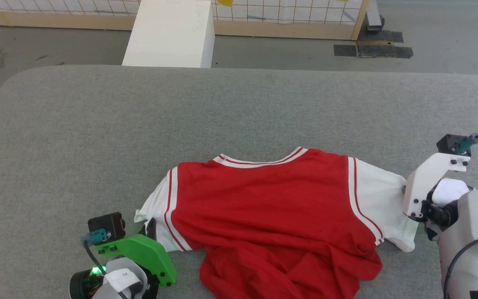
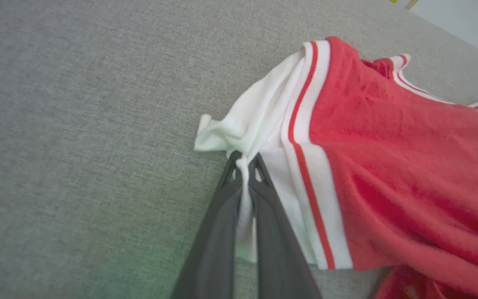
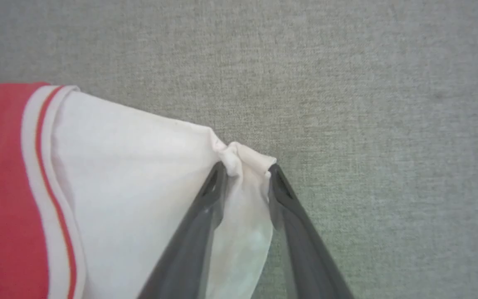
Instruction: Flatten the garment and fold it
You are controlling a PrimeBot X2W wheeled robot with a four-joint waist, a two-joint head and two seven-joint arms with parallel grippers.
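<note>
The garment [image 1: 264, 199] is lying on the grey desk [image 1: 98, 124], near the robot's side. Its longer side is running left to right and its neckline is pointing away. Both arms are reaching low to its two ends. The left end effector [image 2: 245, 165] is pinching together on the white left edge. The right end effector [image 3: 246, 171] is keeping its fingers partly apart around the white right corner; whether it is clamping, I cannot tell.

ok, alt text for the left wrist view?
The left pincer is shut on a bunched white edge of a red jersey with white, red-striped trim. The jersey spreads to the right over a grey fabric surface.
</note>
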